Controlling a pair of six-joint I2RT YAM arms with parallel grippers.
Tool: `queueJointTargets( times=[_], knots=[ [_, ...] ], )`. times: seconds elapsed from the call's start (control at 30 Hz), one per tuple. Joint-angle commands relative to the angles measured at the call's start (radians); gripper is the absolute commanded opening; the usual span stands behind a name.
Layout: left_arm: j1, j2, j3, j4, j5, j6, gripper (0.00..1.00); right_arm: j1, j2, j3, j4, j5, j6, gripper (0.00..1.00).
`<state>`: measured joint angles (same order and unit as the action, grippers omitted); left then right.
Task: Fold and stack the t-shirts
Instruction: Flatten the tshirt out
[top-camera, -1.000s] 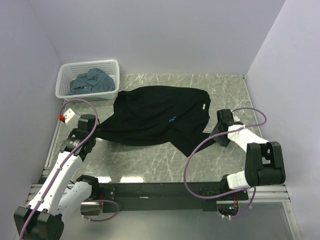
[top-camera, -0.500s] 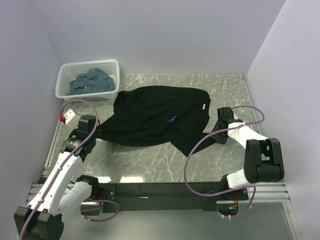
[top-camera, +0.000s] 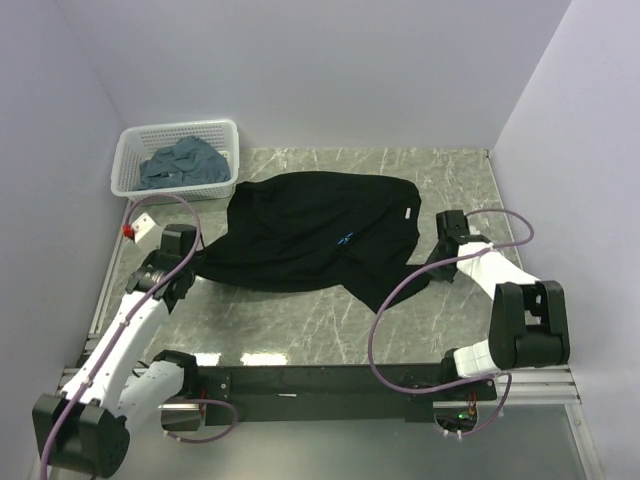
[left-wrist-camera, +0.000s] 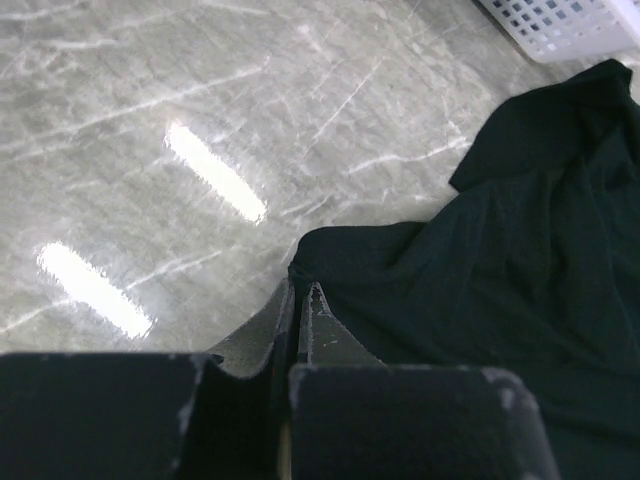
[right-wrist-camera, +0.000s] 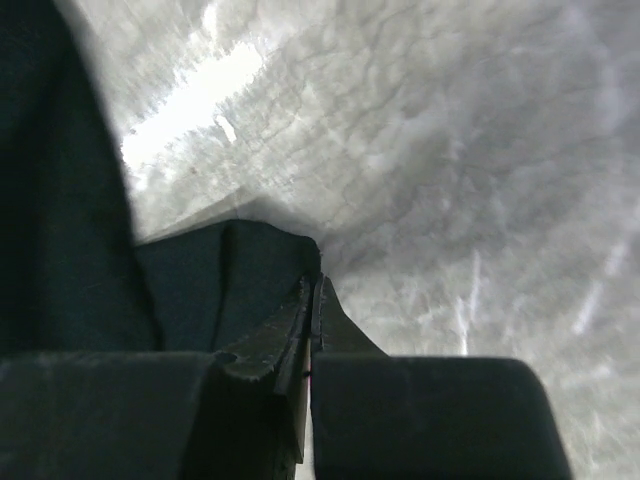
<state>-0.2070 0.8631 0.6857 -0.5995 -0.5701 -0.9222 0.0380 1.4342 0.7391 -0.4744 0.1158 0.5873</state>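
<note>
A large black t-shirt lies spread and rumpled across the middle of the marble table, a small pale-blue print near its centre. My left gripper is shut on the shirt's left corner; the left wrist view shows the black t-shirt pinched at my left gripper. My right gripper is shut on the shirt's right corner; in the right wrist view the cloth edge sits pinched at my right gripper. Slate blue-grey t-shirts are bunched in the basket.
A white lattice basket stands at the table's back left corner; its edge shows in the left wrist view. Walls close in the left, back and right sides. A small white bracket with a red tip is fixed to the left arm.
My right gripper went from open to shut on the shirt's right corner. The left arm shifted slightly, still holding its corner.
</note>
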Motion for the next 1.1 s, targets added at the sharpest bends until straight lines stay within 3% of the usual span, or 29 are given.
queueJointTargets(
  times=[0.0,0.13,0.2,0.33,0.43,0.57,0.8,1.07],
  knots=[
    [0.015,0.063,0.103,0.09,-0.037,0.043,0.01,-0.015,-0.099,0.129,-0.047,0.123,0.063,0.0],
    [0.037,0.256,0.276,0.139,0.012,0.08,0.01,-0.033,-0.155,0.39,-0.121,0.215,0.108,0.0],
    [0.047,0.336,0.447,0.119,0.039,0.072,0.01,-0.079,-0.153,0.514,-0.15,0.257,0.102,0.0],
    [0.064,0.502,0.748,0.051,0.107,0.104,0.01,-0.131,-0.124,0.91,-0.246,0.312,0.042,0.0],
    [0.067,0.539,0.96,0.014,0.137,0.143,0.01,-0.164,-0.135,1.11,-0.274,0.334,-0.01,0.0],
    [0.067,0.476,1.106,0.006,0.164,0.2,0.01,-0.193,-0.231,1.211,-0.245,0.352,-0.133,0.0],
    [0.067,0.113,1.035,0.11,0.173,0.298,0.01,-0.196,-0.547,1.134,-0.047,0.332,-0.349,0.0],
    [0.067,-0.026,1.213,0.001,0.262,0.37,0.0,-0.168,-0.627,1.305,-0.026,0.366,-0.553,0.0]
  ],
)
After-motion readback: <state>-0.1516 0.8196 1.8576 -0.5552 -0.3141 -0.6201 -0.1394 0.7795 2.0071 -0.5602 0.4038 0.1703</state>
